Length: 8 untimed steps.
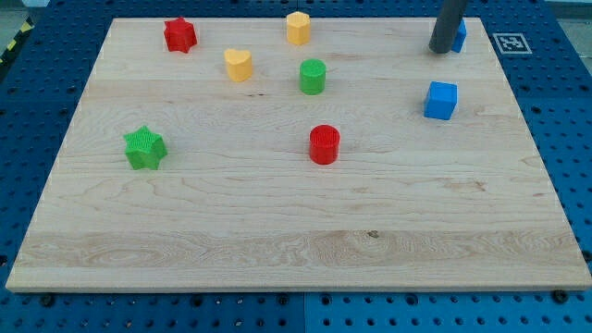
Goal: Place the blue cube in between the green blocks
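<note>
My tip [440, 50] is a bare rod end with no hand on it, so nothing opens, closes or clamps. It rests near the top right corner of the tabletop [277, 231]. Tight against its 3 o'clock side sits a second blue block [458, 37], mostly covered by the rod; its shape is hard to make out, and I cannot be sure the two touch.

The blue cube [441, 100] lies just below, at about 6 o'clock from my tip, apart from it and free on all sides.

Further out, the green cylinder [313, 76] stands well off at 9 o'clock from the cube, and the green star [144, 148] is farther still, toward 8 o'clock near the left edge. A red cylinder [325, 144] sits at 6 o'clock from the green cylinder, below the line between the two greens.

By my judgement the task is barely begun: the cube is not yet between the green blocks, and the whole push leftward across the tabletop remains. The upper rod is cut off by the view's top.
</note>
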Tool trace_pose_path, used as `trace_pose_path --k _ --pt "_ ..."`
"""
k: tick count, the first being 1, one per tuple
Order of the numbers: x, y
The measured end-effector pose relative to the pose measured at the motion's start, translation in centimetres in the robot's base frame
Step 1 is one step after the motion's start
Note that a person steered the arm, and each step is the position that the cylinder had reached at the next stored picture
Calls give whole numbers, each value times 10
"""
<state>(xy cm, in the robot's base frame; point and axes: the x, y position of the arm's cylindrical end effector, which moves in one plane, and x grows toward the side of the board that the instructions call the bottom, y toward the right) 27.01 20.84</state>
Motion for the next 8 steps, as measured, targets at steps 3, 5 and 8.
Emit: trace_pose_path --k 3,5,8 --pt "49 74" --pt "97 48" --pt "111 -117"
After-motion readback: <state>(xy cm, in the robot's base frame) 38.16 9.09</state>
